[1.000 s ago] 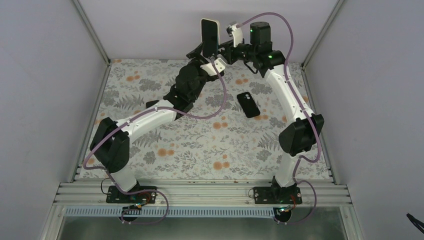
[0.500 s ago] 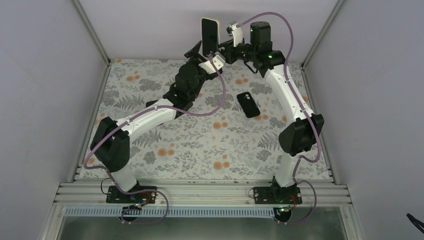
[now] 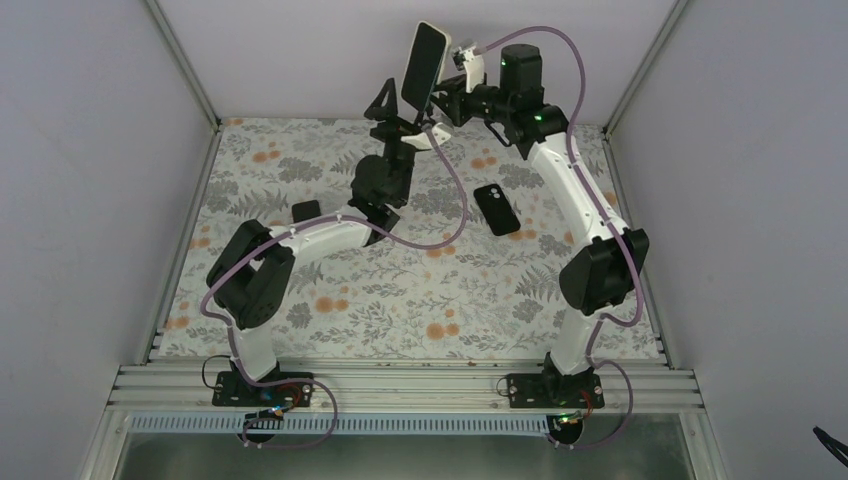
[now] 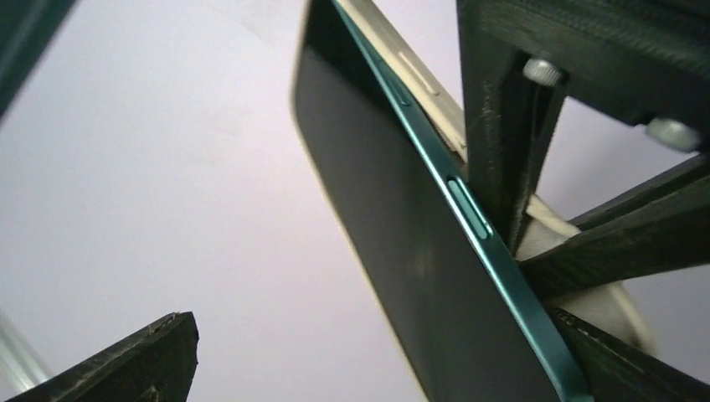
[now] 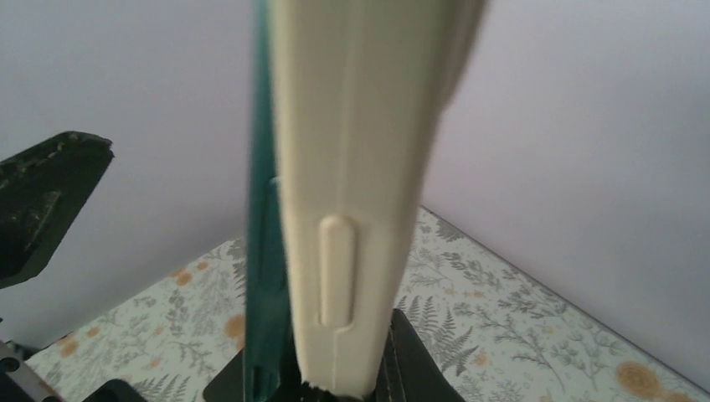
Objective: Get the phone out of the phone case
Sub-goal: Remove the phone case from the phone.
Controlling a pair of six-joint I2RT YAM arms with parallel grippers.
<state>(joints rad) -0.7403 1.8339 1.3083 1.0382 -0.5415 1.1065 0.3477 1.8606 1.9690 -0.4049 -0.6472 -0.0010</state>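
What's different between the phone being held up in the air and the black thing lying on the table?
The phone stands on end in the air, slightly tilted, gripped low by the right end effector; the black slab lies flat on the flowered table, untouched. The phone shows a teal edge and a cream shell on its back; the slab looks all black. Both are rounded-corner rectangles.

The phone (image 4: 393,243) is showing black glass with a teal rim, the phone case (image 5: 352,151) is looking cream, and right of centre in the top view a black slab (image 3: 497,209) is lying on the table (image 3: 400,290), which is wearing grey ferns and orange blossoms
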